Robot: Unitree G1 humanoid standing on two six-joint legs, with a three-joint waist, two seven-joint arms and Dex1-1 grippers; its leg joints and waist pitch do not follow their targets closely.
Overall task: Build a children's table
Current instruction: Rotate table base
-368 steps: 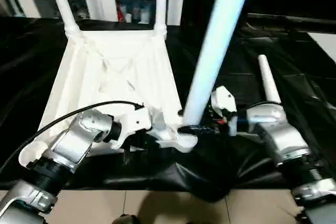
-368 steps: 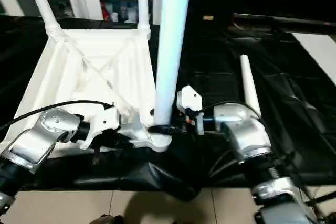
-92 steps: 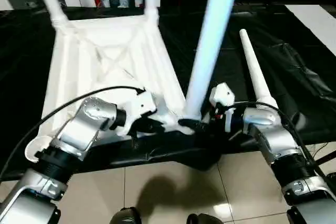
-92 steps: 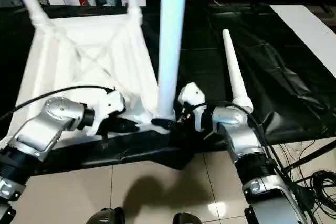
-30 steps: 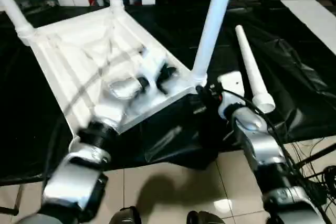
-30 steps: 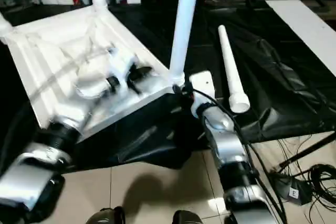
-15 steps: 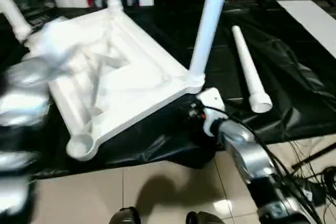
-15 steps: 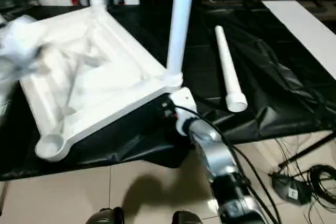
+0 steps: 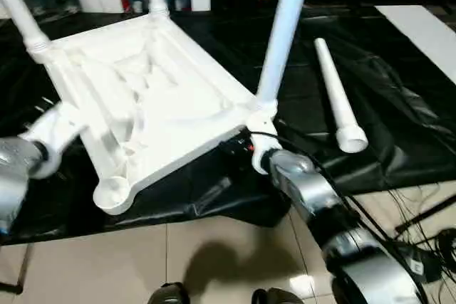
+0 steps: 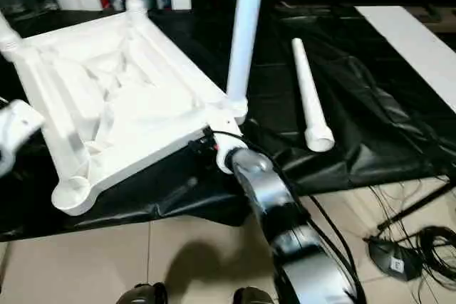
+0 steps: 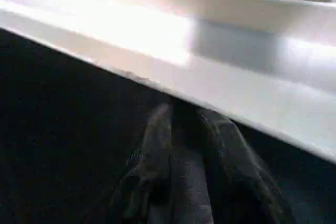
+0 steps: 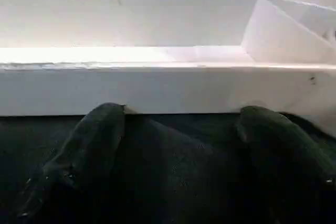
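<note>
The tabletop (image 9: 149,105) lies upside down on the black sheet (image 9: 399,105), ribbed underside up so its corner sockets can take legs. Three legs stand in sockets at about 10, 12 and 3 o'clock; the near-right standing leg (image 9: 281,30) rises steeply out of view. The empty socket (image 9: 112,194) sits at 7 o'clock, probably awaiting the loose leg (image 9: 336,94), which lies well apart at 3 o'clock, flared end toward the robot. The right gripper (image 12: 178,124) is spread wide, holding nothing, its fingertips (image 12: 102,121) against the tabletop's edge, likely steadying it. The left gripper (image 11: 184,124) moves nearly closed and empty just below the rim.
</note>
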